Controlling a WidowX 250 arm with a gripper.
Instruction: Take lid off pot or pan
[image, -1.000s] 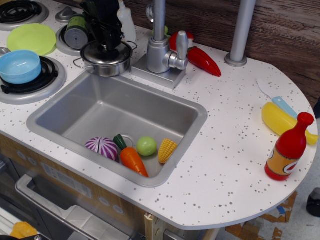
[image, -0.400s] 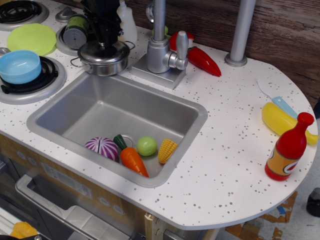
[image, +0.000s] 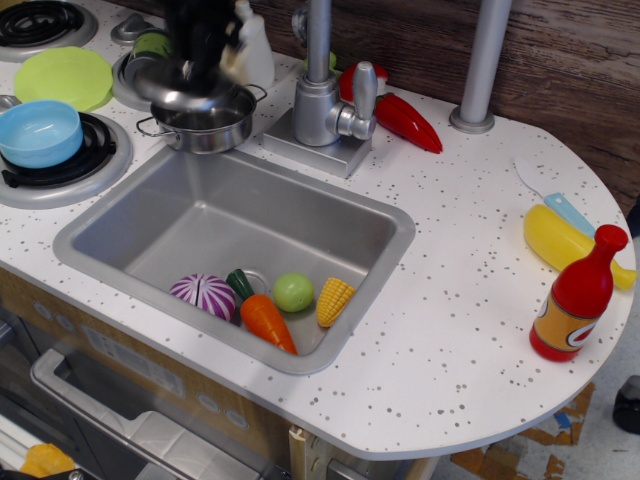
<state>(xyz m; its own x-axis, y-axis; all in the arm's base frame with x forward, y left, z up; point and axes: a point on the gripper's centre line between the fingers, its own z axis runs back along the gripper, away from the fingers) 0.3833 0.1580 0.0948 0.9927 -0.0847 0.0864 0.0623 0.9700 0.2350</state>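
Note:
The small steel pot (image: 205, 128) stands on the counter at the sink's back left corner, its wire loop handles showing at each side. The round steel lid (image: 180, 93) is lifted off the pot's rim and sits tilted, shifted up and to the left, blurred by motion. My black gripper (image: 198, 62) comes down from the top of the frame and is shut on the lid's knob, which its fingers hide.
A light blue bowl (image: 40, 132) sits on the left burner, a lime-green plate (image: 64, 77) behind it. A can (image: 150, 45) and white bottle (image: 255, 50) stand behind the pot. The faucet (image: 325, 100) is right of it. The sink (image: 150, 235) holds toy vegetables.
The lid sat closed on the pot; it has now risen off the rim and moved left with the gripper. The pot has shifted slightly left.

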